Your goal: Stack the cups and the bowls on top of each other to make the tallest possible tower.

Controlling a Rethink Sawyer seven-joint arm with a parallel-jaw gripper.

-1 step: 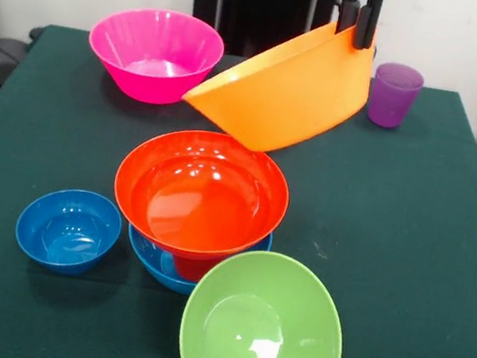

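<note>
The black gripper (358,21), coming down from above, is clenched on the rim of the large glossy orange plastic bowl (284,91), which hangs tilted high above the middle of the green desk (411,234). Below it the tower (200,205) stands: a red-orange bowl (201,189) over a sky-blue bowl (146,255).

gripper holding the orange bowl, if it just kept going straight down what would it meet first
The gripper points down, shut on the rim of the tilted orange bowl. Straight below, the hanging bowl would likely meet the red-orange bowl first, though depth is unclear.
</note>
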